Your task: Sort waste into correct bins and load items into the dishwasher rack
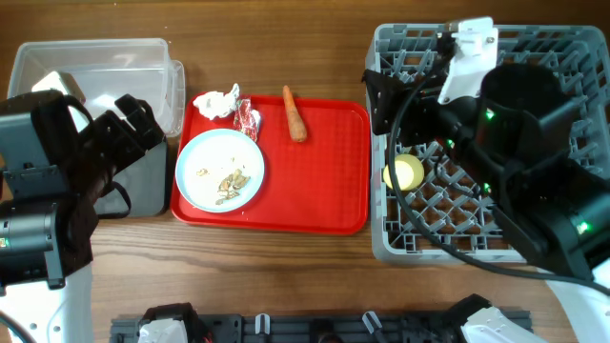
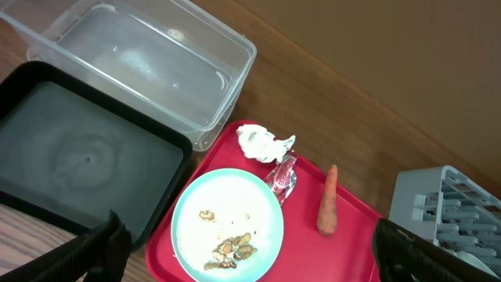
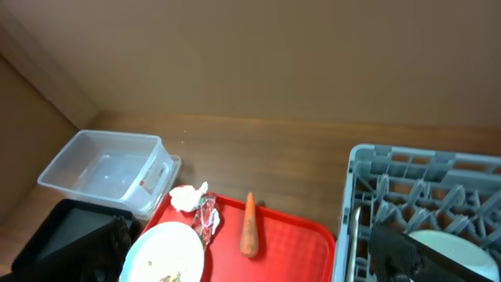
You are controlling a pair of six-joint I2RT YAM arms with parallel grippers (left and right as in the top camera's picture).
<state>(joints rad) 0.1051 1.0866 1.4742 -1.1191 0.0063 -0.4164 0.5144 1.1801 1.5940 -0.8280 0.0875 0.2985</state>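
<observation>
A round white plate [image 1: 220,170] with beige food scraps [image 1: 229,181] lies on the red tray [image 1: 324,181]. Beside it lie a crumpled white napkin [image 1: 217,102], a red-and-white wrapper [image 1: 248,118] and an orange carrot [image 1: 294,114]. The clear tub [image 1: 95,67] and the black tray [image 1: 143,186] stand at the left. The grey rack [image 1: 400,238] holds a yellow cup [image 1: 404,172] and a pale dish [image 3: 448,247]. My left gripper [image 2: 249,235] is open and empty above the plate [image 2: 227,211]. My right gripper [image 3: 250,251] is open and empty by the rack's left side.
My right arm covers much of the rack and hides what lies under it. My left arm lies over the black tray. The red tray sits right up against the rack. The tub touches the red tray's far left corner.
</observation>
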